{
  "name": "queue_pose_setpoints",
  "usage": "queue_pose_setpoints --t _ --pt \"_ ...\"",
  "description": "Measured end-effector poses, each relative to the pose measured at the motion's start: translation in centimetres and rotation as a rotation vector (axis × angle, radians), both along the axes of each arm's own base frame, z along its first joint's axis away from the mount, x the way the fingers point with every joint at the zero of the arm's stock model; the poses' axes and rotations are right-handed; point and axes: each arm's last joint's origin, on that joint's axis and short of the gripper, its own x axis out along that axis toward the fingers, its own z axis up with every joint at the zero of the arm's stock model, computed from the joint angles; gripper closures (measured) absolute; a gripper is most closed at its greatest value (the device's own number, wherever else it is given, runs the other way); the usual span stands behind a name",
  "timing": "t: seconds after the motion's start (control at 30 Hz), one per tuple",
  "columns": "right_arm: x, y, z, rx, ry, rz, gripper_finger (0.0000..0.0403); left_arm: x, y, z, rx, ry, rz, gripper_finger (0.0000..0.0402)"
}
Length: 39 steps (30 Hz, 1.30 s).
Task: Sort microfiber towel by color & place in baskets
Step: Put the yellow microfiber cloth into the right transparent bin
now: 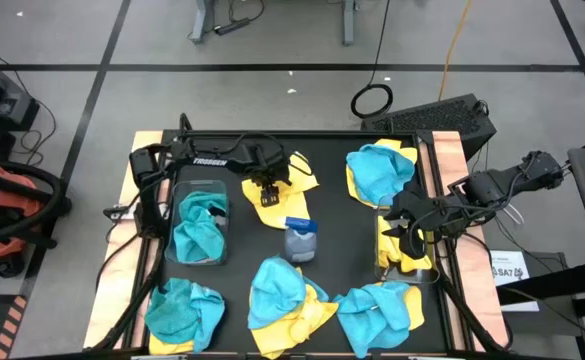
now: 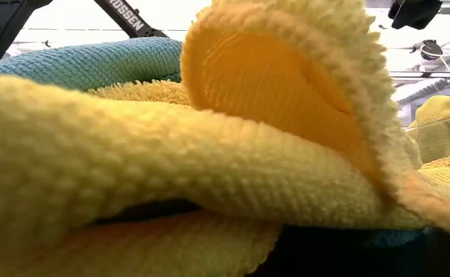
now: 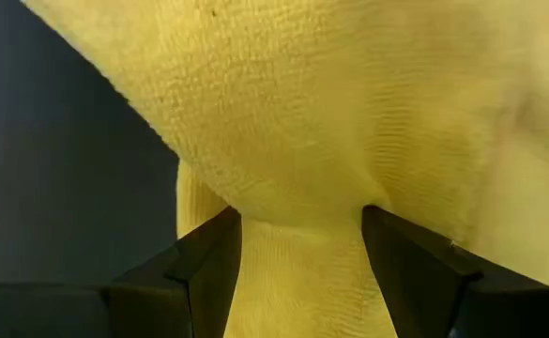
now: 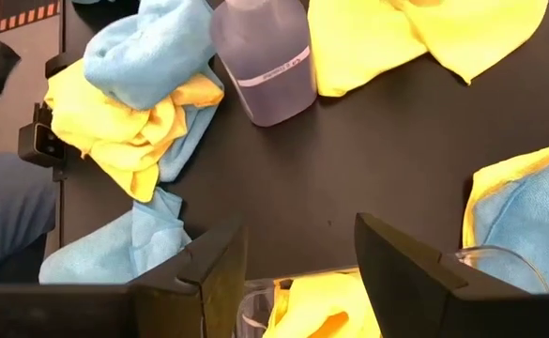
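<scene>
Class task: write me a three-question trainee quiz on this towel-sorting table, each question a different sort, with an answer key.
1. True or false: the left gripper is open over a yellow towel.
2. Which colour of towel lies in the left basket? A) yellow B) teal C) none
3. Fill in: the grey spray bottle stands near the ___ of the table.

Key
1. True; the left wrist view shows yellow cloth under the open fingers.
2. B; a teal towel fills it.
3. Middle; the right gripper hovers, open, above the right basket, which holds yellow.
</scene>
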Motion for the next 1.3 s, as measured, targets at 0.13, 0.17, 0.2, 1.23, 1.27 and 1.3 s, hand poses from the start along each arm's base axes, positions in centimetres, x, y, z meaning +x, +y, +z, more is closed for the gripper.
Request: queue_pose_setpoints --t 0.13,0.17,0.2,1.23,1.27,1.3 --pt "0.2 0.1 0.0 0.004 -0.010 -0.001 0.0214 -0.5 -0.1 -0.9 0.031 0.002 0.002 0.0176" --pt "0.2 0.1 0.1 0.005 -0.013 -0.001 0.0214 -0.6 -0.2 -1.0 0.043 0.010 0.006 0.0181" --pt "0.2 0.1 0.1 0.007 -0.016 -0.001 0.0214 -0.7 -0.2 -1.0 0.055 0.018 0.011 0.0191" --pt "4.4 0.7 -0.5 -0.339 -0.166 -0.178 0.0214 -3.7 -0.7 11.1 0.369 -0.268 0.094 0.0400" --pt "4.6 0.7 -0.4 -0.355 -0.186 -0.174 0.0214 -4.0 -0.9 11.9 0.381 -0.299 0.098 0.0400" --pt "4.7 0.8 -0.2 -0.370 -0.206 -0.170 0.0214 -4.3 -1.0 12.8 0.393 -0.335 0.101 0.0400"
